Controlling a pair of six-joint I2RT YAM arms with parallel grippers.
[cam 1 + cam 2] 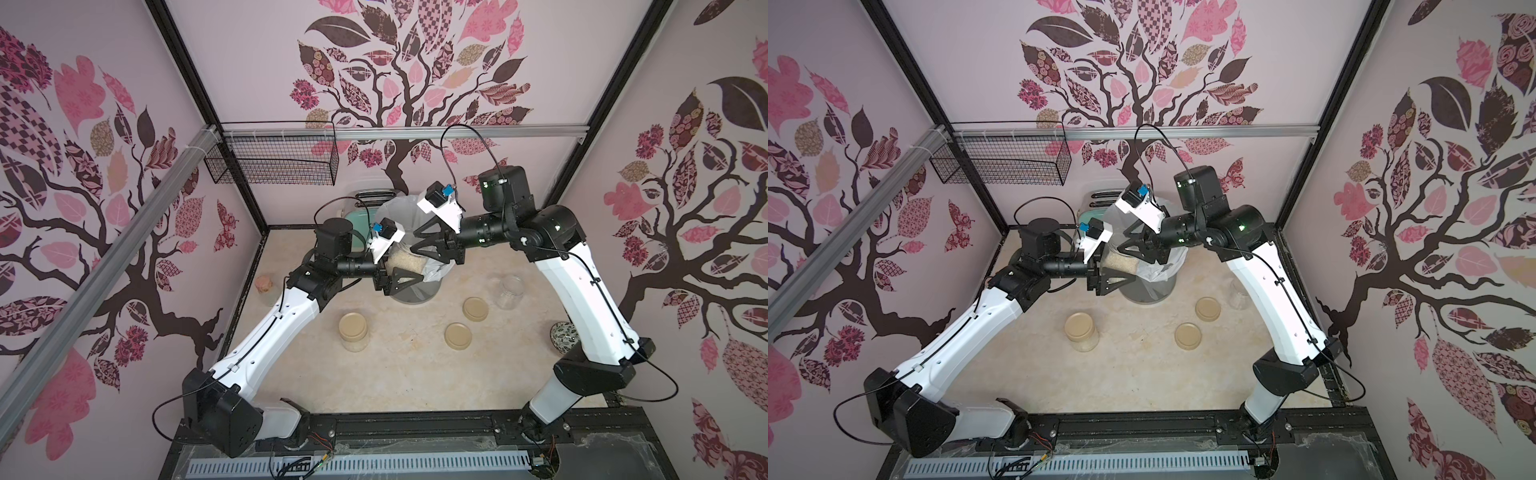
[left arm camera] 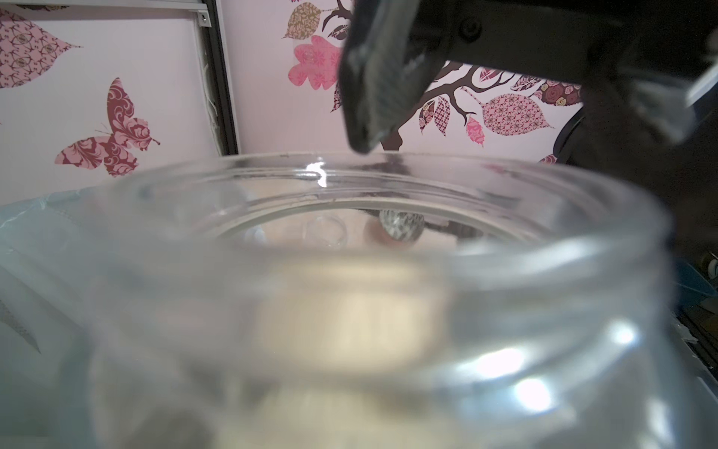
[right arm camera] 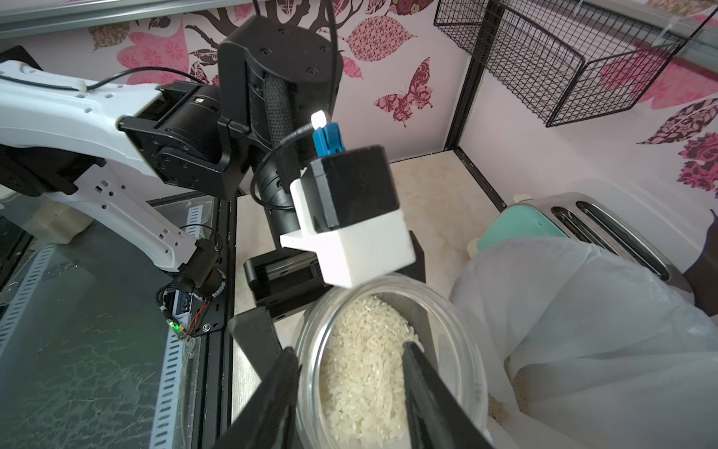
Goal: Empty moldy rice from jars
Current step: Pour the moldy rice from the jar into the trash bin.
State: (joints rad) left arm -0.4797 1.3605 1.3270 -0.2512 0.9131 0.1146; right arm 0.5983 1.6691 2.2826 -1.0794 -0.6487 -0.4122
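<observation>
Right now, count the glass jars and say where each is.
3. One open jar of rice, held by the left gripper over the lined bin; one lidded jar near the left arm; one empty open jar near the right arm. None appears hidden.

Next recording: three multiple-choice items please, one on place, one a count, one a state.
1. Where does the empty open jar stand?
A) in the wire basket
B) on the table beside the right arm
C) inside the bin

2. How many loose beige lids lie on the table?
A) one
B) two
C) four

3. The jar in the left gripper is:
A) lidded
B) open and empty
C) open, holding rice

1 B: it stands on the table by that arm.
2 B: two lie flat, apart from each other.
3 C: the right wrist view shows grains under its bare rim.
</observation>
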